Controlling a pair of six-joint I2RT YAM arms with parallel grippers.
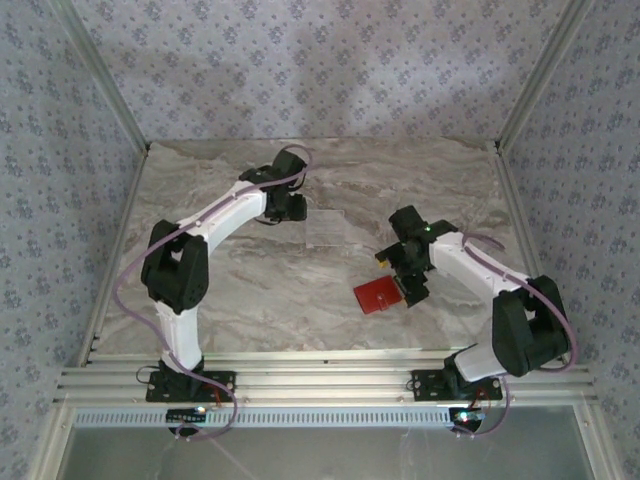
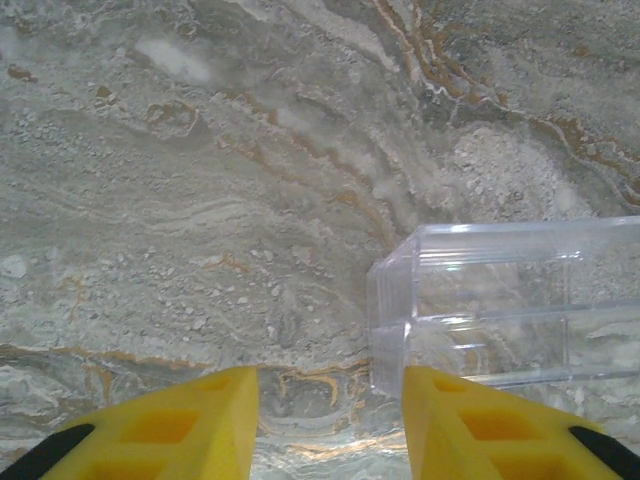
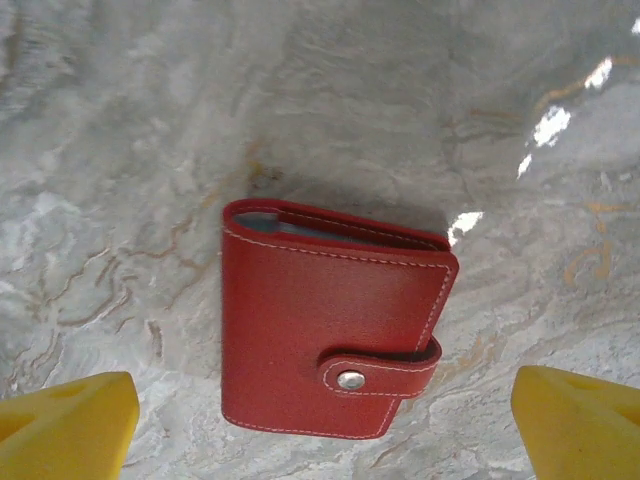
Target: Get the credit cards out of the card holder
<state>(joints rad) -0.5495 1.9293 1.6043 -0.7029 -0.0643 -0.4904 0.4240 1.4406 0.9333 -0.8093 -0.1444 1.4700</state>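
The card holder (image 3: pixel 335 330) is a red folding wallet lying shut on the marble table, its snap strap fastened. A pale grey edge shows in its top slit; the credit cards are hidden. In the top view the card holder (image 1: pixel 377 296) lies right of centre. My right gripper (image 3: pixel 320 400) hovers just above it, open wide, one yellow finger on each side and neither touching; from above the right gripper (image 1: pixel 411 288) is at the holder's right edge. My left gripper (image 2: pixel 330 400) is open over bare marble with nothing between its fingers; overhead, the left gripper (image 1: pixel 284 209) is at the far middle.
A clear plastic box (image 2: pixel 500 300) stands just right of my left gripper's fingers, and from above the clear box (image 1: pixel 325 228) sits between the two arms. Metal frame posts and patterned walls border the marble table (image 1: pixel 250 300).
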